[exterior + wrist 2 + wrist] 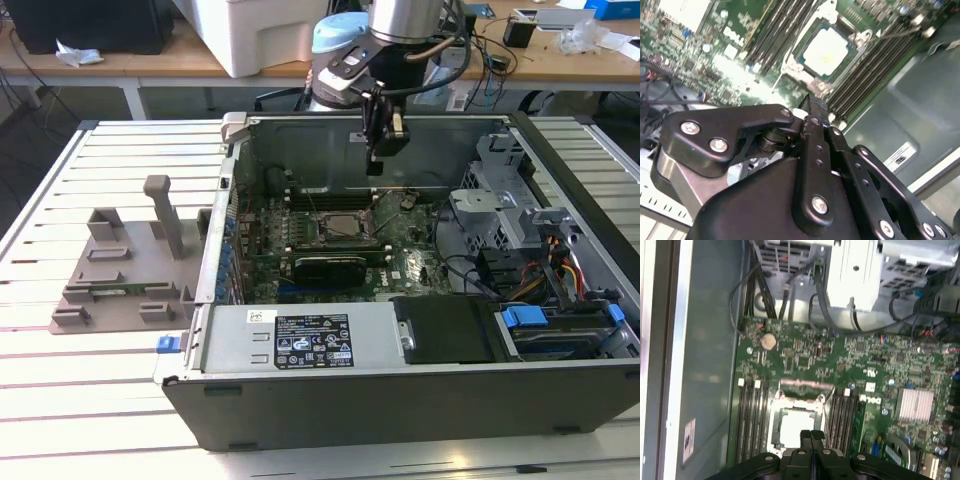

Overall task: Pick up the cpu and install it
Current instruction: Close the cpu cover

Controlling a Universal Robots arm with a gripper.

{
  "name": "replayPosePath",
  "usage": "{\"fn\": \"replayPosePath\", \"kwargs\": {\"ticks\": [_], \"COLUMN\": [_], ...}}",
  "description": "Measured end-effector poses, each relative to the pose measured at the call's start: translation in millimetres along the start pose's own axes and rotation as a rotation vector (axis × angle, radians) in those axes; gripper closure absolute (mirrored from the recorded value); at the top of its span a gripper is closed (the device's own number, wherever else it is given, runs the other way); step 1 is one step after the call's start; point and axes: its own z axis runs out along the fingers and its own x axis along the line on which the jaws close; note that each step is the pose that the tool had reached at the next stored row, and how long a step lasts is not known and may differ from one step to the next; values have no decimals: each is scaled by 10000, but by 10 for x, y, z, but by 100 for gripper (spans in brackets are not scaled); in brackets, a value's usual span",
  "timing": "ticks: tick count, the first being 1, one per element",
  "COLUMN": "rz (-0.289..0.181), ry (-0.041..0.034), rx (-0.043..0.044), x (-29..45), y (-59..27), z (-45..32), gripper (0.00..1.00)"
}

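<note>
The cpu lies flat in the motherboard socket inside the open computer case, its silver top facing up, framed by the socket's metal bracket. Both wrist views show it as a bright square chip in the socket. My gripper hangs above the board, a little toward the case's back wall from the socket. Its black fingers are shut against each other with nothing between them, and their tips are well clear of the chip.
Memory slots run along both sides of the socket. A black expansion card lies in front of it, the power supply nearer still. Drive cage and cables fill the exterior view's right. A grey holder block stands outside the case.
</note>
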Motion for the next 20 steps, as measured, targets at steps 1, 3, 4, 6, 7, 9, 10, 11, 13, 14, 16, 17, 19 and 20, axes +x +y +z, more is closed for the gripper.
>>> {"fn": "replayPosePath", "kwargs": {"ticks": [1, 3, 4, 6, 7, 9, 10, 11, 13, 14, 16, 17, 19, 20], "rz": [0, 0, 0, 1, 1, 0, -2, -4, -5, -7, -8, -8, -8, -9], "ry": [0, -4, -5, -5, -5, -3, -2, 1, 4, 7, 9, 9, 10, 12], "rx": [2, 3, 4, 8, 9, 17, 43, 73, 104, 124, 141, 151, 157, 162], "x": [-8, -16, -20, -24, -26, -30, -32, -28, -19, -12, -6, 1, 9, 15], "y": [83, 168, 200, 253, 269, 322, 380, 409, 442, 470, 498, 521, 547, 562], "z": [-5, -10, -12, -15, -16, -15, 1, 38, 100, 145, 185, 217, 251, 272], "gripper": [89, 89, 89, 89, 89, 89, 89, 89, 89, 89, 89, 89, 89, 89]}}
